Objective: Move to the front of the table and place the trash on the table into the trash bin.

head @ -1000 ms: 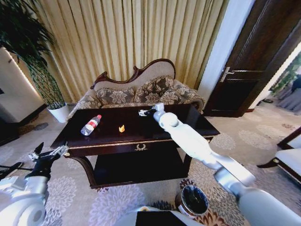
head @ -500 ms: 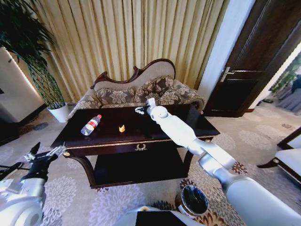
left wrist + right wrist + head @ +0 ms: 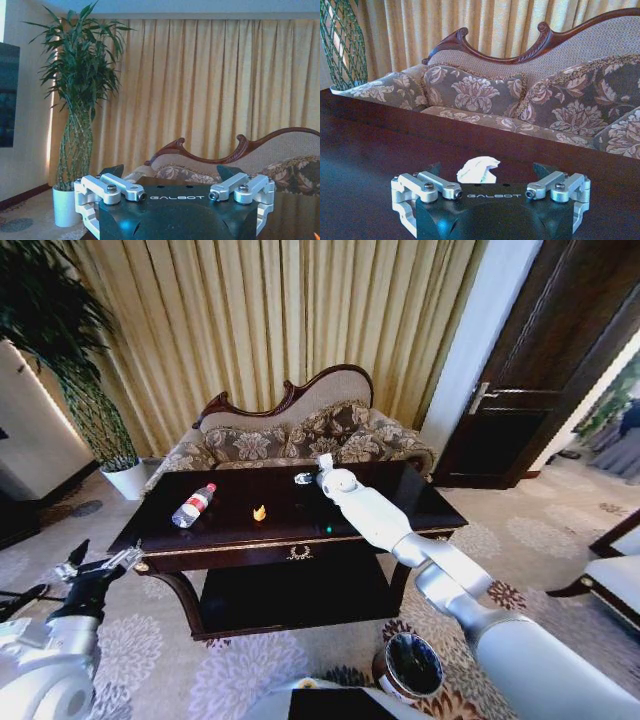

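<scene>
Right gripper (image 3: 487, 187) spread apart, small white crumpled wad (image 3: 478, 169) between jaws on dark glossy surface (image 3: 365, 150). Advice: lower squarely, then close gently.

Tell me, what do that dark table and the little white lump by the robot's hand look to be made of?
The table looks like dark wood with a glossy polish: its top mirrors the light, and its legs are carved in curves. The white wad, lying on the tabletop just ahead of the right gripper, looks like crumpled tissue or soft paper, matte with ragged folds, though thin plastic cannot be ruled out.
</scene>
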Motion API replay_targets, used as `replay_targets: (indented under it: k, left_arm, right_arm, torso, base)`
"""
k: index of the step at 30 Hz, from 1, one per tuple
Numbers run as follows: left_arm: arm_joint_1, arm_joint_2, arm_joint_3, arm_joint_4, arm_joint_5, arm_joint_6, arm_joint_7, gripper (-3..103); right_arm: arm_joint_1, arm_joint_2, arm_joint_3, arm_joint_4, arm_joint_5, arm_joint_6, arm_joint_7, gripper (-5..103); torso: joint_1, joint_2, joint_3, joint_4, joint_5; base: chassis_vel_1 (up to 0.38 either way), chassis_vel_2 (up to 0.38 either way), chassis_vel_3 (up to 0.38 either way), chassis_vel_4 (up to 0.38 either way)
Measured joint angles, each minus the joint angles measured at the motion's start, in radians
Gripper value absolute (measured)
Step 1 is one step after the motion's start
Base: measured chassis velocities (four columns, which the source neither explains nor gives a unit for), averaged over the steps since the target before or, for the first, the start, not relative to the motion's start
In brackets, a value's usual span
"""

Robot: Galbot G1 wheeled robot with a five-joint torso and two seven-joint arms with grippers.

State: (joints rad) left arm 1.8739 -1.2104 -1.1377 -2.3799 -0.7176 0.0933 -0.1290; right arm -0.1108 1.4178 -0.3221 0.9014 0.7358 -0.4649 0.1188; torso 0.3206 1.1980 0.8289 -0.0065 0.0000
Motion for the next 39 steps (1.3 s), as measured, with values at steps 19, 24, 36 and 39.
replay_targets:
  k: [19, 24, 36, 39]
  left_arm:
    - [-0.001, -0.005, -0.002, 0.007, -0.003, -0.010, 0.010, 100]
    - [-0.001, -0.006, -0.001, 0.007, -0.002, -0.011, 0.010, 100]
    - [0.001, -0.002, -0.014, 0.005, -0.011, -0.015, 0.010, 100]
    - [0.004, -0.001, -0.016, 0.009, -0.012, -0.023, 0.012, 100]
  right_arm:
    - [0.006, 0.027, 0.009, -0.079, -0.032, 0.033, 0.000, 97]
    - [-0.010, 0.031, 0.022, -0.084, -0.046, 0.044, 0.000, 77]
    - [-0.036, 0.047, 0.041, -0.075, -0.055, 0.058, 0.000, 39]
    - [-0.043, 0.041, 0.046, -0.064, -0.055, 0.059, 0.000, 23]
  torso:
    - [0.000, 0.000, 0.000, 0.0000, 0.0000]
    - [0.000, 0.000, 0.000, -0.0001, 0.0000]
    - [0.000, 0.000, 0.000, 0.0001, 0.0000]
    - [0.000, 0.000, 0.000, 0.0001, 0.0000]
  base:
    - [0.000, 0.000, 0.000, 0.000]
    - [0.000, 0.000, 0.000, 0.000]
    - [0.000, 0.000, 0.000, 0.000]
    - [0.000, 0.000, 0.000, 0.000]
